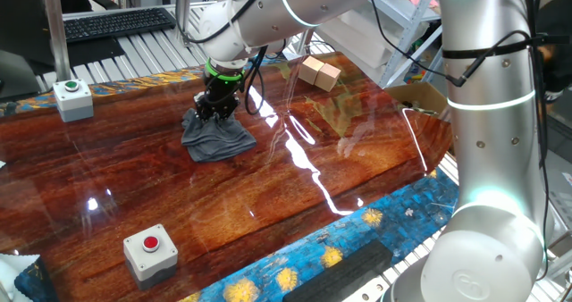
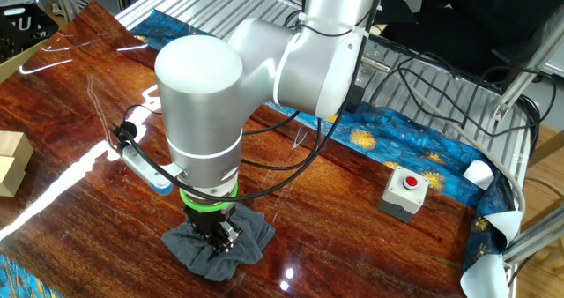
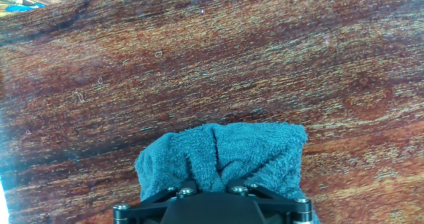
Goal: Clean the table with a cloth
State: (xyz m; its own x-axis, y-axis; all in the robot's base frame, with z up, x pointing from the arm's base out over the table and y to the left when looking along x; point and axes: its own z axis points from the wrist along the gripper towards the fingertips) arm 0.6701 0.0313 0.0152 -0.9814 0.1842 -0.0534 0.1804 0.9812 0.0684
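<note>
Hand view: the cloth (image 3: 222, 159) is seen bunched directly beneath the end effector (image 3: 212, 207), pressed onto the table (image 3: 199, 58). In one fixed view the end effector (image 1: 217, 105) is planted on the cloth (image 1: 214, 138) towards the far edge, near the green-button box (image 1: 72, 98). Fabric is clamped between the fingers (the tips are buried in folds). If let go, the cloth could be left behind during a sweep, judged the principal risk.
</note>
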